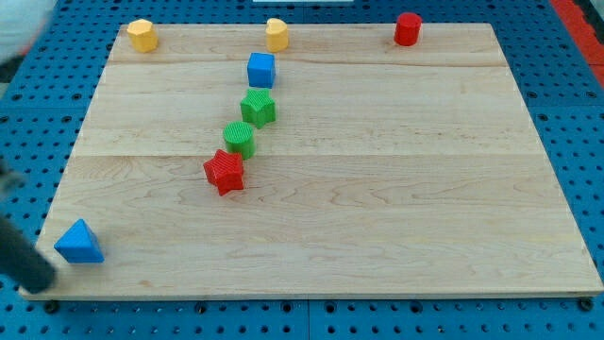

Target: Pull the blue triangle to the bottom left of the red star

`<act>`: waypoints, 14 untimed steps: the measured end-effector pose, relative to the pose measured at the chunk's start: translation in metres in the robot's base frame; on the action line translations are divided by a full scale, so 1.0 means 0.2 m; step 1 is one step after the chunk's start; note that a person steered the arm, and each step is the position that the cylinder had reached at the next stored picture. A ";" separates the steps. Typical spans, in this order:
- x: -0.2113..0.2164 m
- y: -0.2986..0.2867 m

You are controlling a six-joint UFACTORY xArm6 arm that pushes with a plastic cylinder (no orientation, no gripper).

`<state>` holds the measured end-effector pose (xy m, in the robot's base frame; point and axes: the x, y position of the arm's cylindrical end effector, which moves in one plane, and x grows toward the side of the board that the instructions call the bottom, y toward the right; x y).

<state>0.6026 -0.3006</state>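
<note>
Camera view: my tip (pixel 42 281) beside blue triangle (pixel 78 243).

Pale wooden board (pixel 377 189) on blue pegboard. Blue triangle block (pixel 78 243) at near left corner; my tip (pixel 40 280) just left of it, slightly nearer. Red star block (pixel 225 172) left of centre. Diagonal line running far-right from the star: green cylinder (pixel 240 138), green star (pixel 258 108), blue cube (pixel 261 69).
</note>
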 end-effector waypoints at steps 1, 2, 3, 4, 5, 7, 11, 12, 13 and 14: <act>-0.07 0.18; -0.11 0.50; -0.14 0.52; -0.20 0.40; -0.30 0.53; -0.37 0.96; -0.64 0.93; -0.58 1.00; -0.58 1.05; -0.54 0.82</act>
<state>0.4944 -0.1366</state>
